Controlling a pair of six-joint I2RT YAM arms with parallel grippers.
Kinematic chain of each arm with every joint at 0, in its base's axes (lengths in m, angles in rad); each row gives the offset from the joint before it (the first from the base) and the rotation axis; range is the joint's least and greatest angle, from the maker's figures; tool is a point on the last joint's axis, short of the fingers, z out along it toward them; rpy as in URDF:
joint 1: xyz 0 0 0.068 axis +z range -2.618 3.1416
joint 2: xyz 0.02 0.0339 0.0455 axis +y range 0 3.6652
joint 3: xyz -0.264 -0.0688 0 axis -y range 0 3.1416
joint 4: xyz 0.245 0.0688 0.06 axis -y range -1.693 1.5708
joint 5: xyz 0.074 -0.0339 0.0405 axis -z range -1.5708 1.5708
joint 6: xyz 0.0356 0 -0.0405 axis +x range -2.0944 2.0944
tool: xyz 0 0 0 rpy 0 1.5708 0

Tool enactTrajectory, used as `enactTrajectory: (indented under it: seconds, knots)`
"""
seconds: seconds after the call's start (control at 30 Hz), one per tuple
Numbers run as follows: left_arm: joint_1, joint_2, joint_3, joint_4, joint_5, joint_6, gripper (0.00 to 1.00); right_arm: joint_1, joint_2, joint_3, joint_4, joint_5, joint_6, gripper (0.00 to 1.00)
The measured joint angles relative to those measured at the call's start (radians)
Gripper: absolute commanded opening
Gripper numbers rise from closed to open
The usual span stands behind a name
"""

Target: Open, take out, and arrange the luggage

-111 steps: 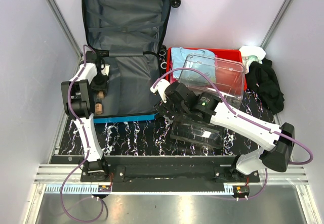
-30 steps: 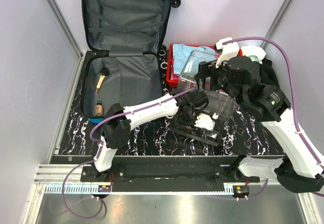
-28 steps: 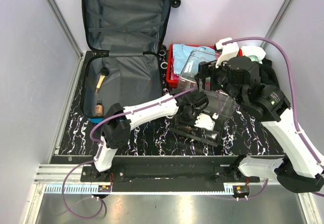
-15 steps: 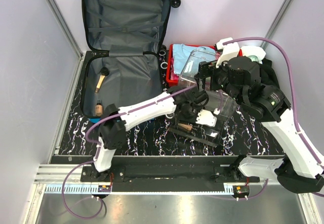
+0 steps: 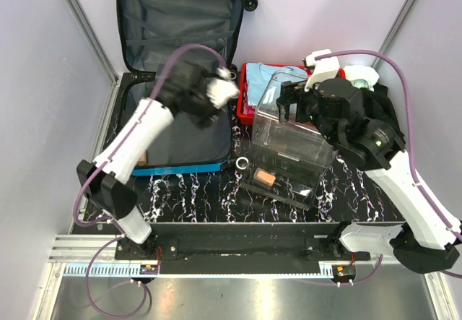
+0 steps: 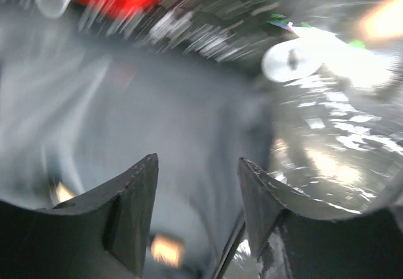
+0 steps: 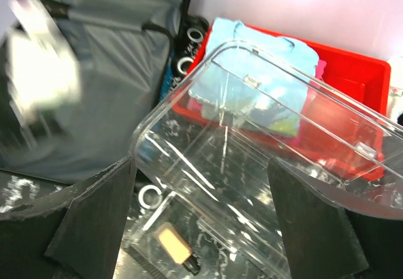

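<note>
The luggage [image 5: 173, 45] is a bright blue suitcase, open at the back left, with its lid leaning on the wall and its grey lining [image 7: 94, 58] showing. My left gripper [image 5: 224, 89] hovers over its right edge. Its wrist view is blurred; the jaws [image 6: 198, 165] stand open with grey lining [image 6: 126, 115] and a tan bottle in view between them. My right gripper [image 5: 289, 107] is above the tilted clear bin [image 5: 289, 143], jaws wide apart [image 7: 201, 178]. The bin's rim [image 7: 208, 134] runs past both fingers, and I cannot tell whether they touch it.
A red tray [image 5: 325, 78] with a light blue cloth [image 5: 263, 81] sits behind the bin. A small tan bottle [image 5: 265, 178] lies on a clear lid beneath the bin, a white ring [image 5: 242, 163] beside it. Black clothing [image 5: 379, 114] is piled at the right.
My left arm has swung from the bin up and left to over the suitcase, its jaws opening wider. The small tan bottle is now by the bin. The right arm and bin have moved.
</note>
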Motion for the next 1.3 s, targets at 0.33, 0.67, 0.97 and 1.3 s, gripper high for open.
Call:
enactTrajectory:
  seconds: [0.33,0.67,0.97,1.3]
  knots:
    - [0.541,0.150,0.012,0.055,-0.119,-0.193,0.61,-0.001,0.093,-0.013,0.015,0.002,-0.098,0.92]
    - [0.633,0.572,0.149,0.078,-0.274,-0.251,0.56,-0.024,0.215,-0.013,0.034,0.019,-0.188,0.92]
    - [0.667,0.628,0.190,0.120,-0.363,-0.253,0.55,-0.033,0.219,-0.013,0.035,0.019,-0.208,0.92]
    - [0.700,0.718,0.240,0.148,-0.362,-0.262,0.43,-0.034,0.221,-0.013,0.035,0.019,-0.222,0.92]
